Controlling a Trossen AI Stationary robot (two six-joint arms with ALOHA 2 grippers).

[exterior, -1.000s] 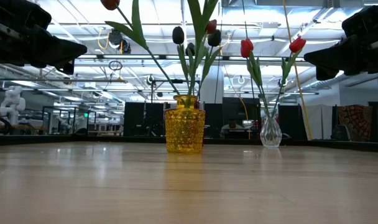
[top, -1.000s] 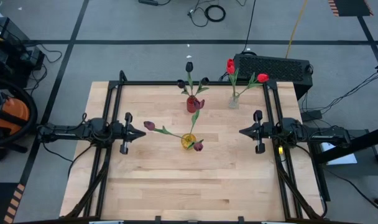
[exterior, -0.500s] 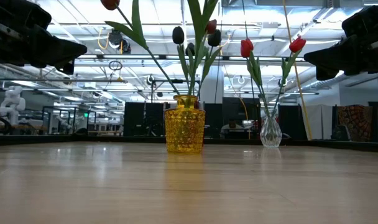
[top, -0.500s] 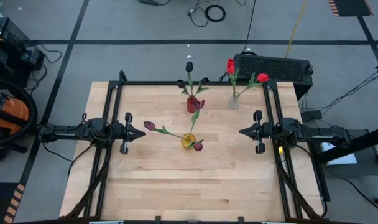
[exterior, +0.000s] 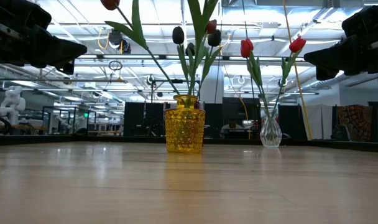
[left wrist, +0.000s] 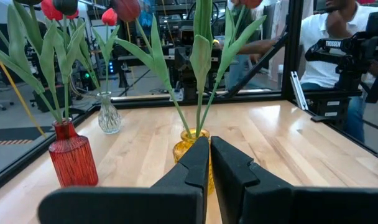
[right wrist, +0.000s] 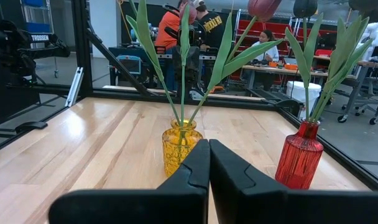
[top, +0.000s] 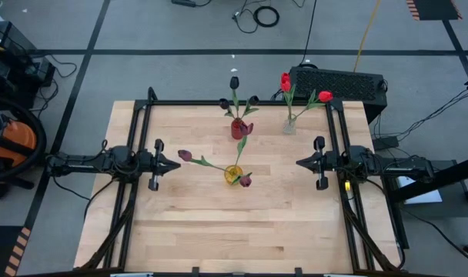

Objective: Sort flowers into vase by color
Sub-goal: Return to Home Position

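Three vases stand on the wooden table, each on its base. A yellow vase [top: 233, 175] at the centre holds maroon tulips [top: 185, 155] by their stems. A red vase [top: 239, 128] behind it holds near-black tulips [top: 234, 82]. A clear glass vase [top: 289, 125] toward the far right holds bright red tulips [top: 325, 96]. My left gripper [top: 176, 164] hovers left of the yellow vase, shut and empty. My right gripper [top: 299, 163] hovers right of it, also shut and empty. Both wrist views look level at the yellow vase [left wrist: 194, 149] [right wrist: 181, 146].
A black metal frame [top: 218, 103] runs along the table's far and side edges. Bare wood lies between the yellow vase and the near edge. A black box [top: 338, 83] sits beyond the far right corner. People [right wrist: 207, 28] show in the room behind.
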